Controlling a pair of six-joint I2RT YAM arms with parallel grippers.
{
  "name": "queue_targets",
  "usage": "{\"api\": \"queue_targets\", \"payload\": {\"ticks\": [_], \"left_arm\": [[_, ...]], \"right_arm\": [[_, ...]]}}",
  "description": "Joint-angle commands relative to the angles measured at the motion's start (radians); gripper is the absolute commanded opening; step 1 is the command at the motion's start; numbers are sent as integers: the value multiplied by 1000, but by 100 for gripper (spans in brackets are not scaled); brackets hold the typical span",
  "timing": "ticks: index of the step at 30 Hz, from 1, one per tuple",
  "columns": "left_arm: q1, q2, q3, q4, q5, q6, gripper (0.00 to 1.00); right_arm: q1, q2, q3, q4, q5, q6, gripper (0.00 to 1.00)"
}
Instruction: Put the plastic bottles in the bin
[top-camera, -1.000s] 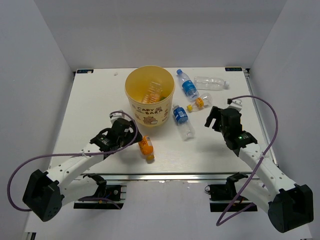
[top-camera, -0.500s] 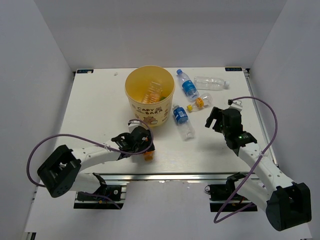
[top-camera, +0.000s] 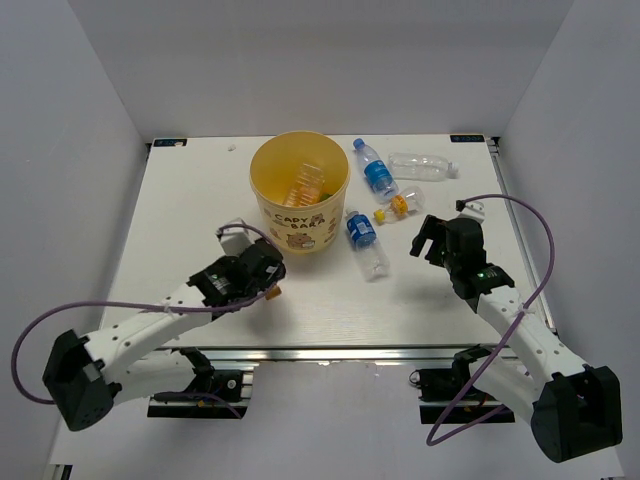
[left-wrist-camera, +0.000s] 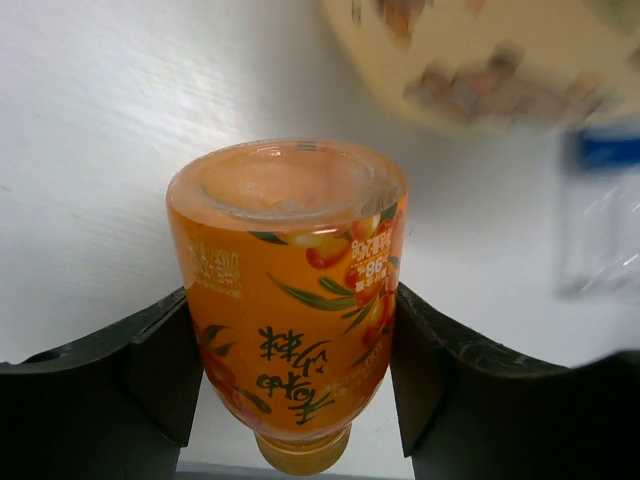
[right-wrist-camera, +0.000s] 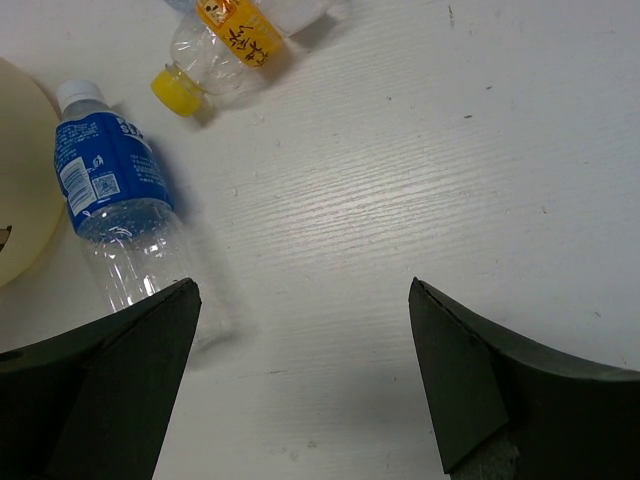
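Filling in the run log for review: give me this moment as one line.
left jaws: shut on orange bottle | right jaws: open, empty, above table | bin: bottles inside | four bottles lying on table

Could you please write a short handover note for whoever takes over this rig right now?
Left hand: shut on the orange bottle, on the near side of the bin.
Right hand: open, empty, over the table.
Done: some bottles lie inside the bin.
Left: bin the orange bottle, then four on the table right of the bin: far blue-labelled bottle, near blue-labelled bottle, clear bottle, yellow-capped bottle.
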Motion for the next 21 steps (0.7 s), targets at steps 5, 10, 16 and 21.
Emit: {"api": "queue_targets", "payload": {"ticks": [5,10,16,21], "left_arm": [[-4,-147,340,-386,-444,-108,24],[-4,-113,501,-122,-449,210,27],[-3,132,739,100,-439,496,36],[32,327,887,112,-399,548,43]], "right_arm": [[-8,-15,-7,51,-36,-10,89],[-8,-20,-12,77,-99,-24,89],[-9,-25,-15,77,-104,-32,89],[-9,-32,-15,69,-102,-46,89]]}}
